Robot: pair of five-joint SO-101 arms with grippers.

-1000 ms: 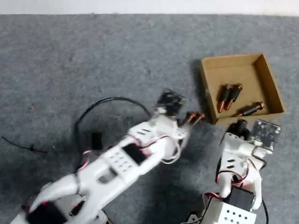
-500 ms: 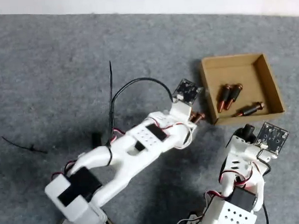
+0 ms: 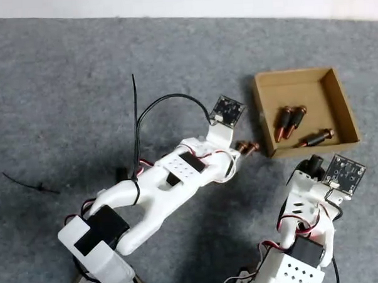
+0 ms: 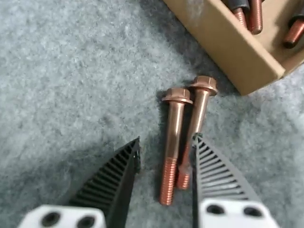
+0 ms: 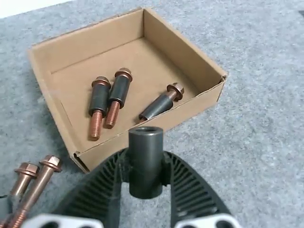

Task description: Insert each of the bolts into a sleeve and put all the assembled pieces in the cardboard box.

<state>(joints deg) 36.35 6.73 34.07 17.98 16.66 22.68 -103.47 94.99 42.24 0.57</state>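
Note:
Two copper bolts (image 4: 183, 137) lie side by side on the grey carpet, just outside the cardboard box (image 4: 223, 40). My left gripper (image 4: 164, 154) is open low over them, its fingers either side of their threaded ends. In the high view the bolts (image 3: 247, 148) peek out past the left arm by the box (image 3: 265, 88). My right gripper (image 5: 145, 168) is shut on a black sleeve (image 5: 145, 159), held upright near the box's front wall (image 5: 152, 130). Three assembled bolt-and-sleeve pieces (image 5: 110, 97) lie in the box. The same bolts (image 5: 29, 183) show in the right wrist view.
A black cable (image 3: 138, 118) loops from the left arm over the carpet. A loose black zip tie (image 3: 29, 183) lies at the far left, and a small black object (image 3: 120, 175) sits beside the left arm. A pale wall strip runs along the far edge.
The left arm stretched out toward the bolts and its wrist turned, raising the cable loop. The right arm pulled back slightly from the box with the sleeve.

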